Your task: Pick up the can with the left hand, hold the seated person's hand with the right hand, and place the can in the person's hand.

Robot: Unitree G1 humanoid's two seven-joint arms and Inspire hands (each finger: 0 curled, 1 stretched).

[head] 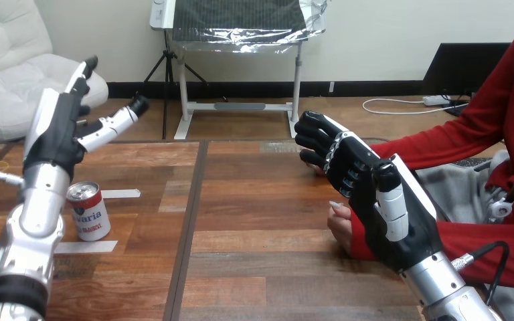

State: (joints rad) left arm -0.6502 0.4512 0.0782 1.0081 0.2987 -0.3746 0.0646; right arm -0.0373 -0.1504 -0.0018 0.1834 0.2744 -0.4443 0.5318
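Can (88, 211) stands upright on the tabletop (254, 200) below the raised left robot hand (60, 134), fingers spread; right robot hand (368, 194), grip unclear, is well apart.

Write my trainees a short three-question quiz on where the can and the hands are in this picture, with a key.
1. Multiple choice: how is the can placed? A) upright on the table; B) lying on its side; C) lifted off the wood.
2. True or false: the left hand is raised with straight fingers, apart from the can.
3. Short answer: which robot hand is nearest the person's hand?
Key: 1 A; 2 true; 3 the right hand.
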